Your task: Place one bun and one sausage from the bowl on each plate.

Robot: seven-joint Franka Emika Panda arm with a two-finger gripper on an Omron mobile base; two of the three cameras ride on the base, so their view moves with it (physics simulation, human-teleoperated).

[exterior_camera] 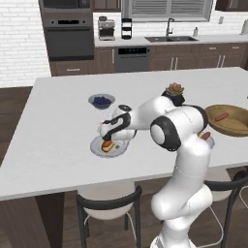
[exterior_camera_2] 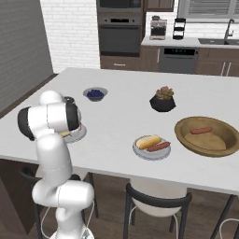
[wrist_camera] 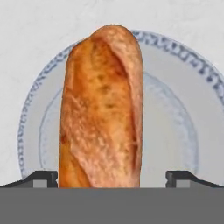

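Over near plate [wrist_camera: 175, 131], gripper [wrist_camera: 112, 179] wide open w/ bun [wrist_camera: 103, 109] lying btwn tips on plate center; lift straight up toward 12 o'clock, don't nudge bun, then fetch sausage [exterior_camera_2: 200, 130] from bowl [exterior_camera_2: 224, 140].

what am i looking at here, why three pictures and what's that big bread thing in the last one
It is a rendered kitchen with a white robot arm working at a white island counter. Two pictures come from cameras on the robot's base, behind it to the left and right. The third comes from a camera on its hand, looking along the gripper.

That close bread is a bun over a pale grey plate, between the two dark fingertips, which stand apart on either side of it. Whether they grip it, I cannot tell.

On the counter: a second plate with a bun and sausage, a wooden bowl holding one more sausage, a small bowl of blue berries, and a potted plant.
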